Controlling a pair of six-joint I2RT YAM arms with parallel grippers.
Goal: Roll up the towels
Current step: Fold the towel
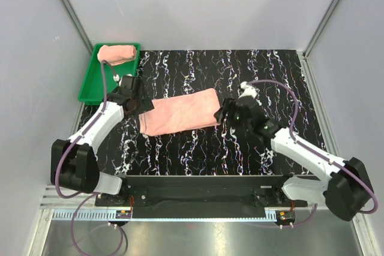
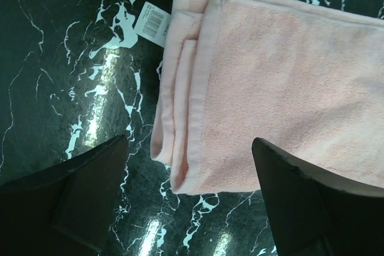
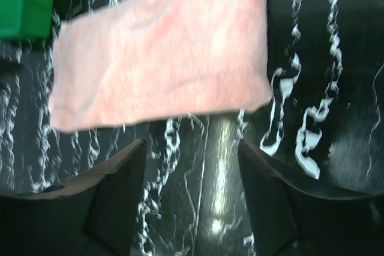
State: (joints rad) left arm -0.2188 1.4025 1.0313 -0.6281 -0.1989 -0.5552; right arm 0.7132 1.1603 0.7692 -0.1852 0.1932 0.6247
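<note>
Top external view, read from left to right. At far left, the green tray is holding a rolled towel at its far end. Just right of the tray, the left end effector is hovering over the left short end of the flat towel, with its jaws standing wide and gripping nothing. The left wrist view is showing that end's folded layers lying between the two fingers, with a white label sticking out at the far corner. The flat towel is lying mid-counter, its long axis running left to right and its right end tilting slightly away from the arm bases. At that right short end, the right end effector is facing the edge with jaws apart and empty. In the right wrist view the edge is lying just ahead of the fingertips, not touching them. Each arm is standing about equally near its own end. By judgement, rolling is calling for a pinch on one short edge and travel along the long axis. Bare counter is lying open to the right, while the tray is sitting near the left end.
</note>
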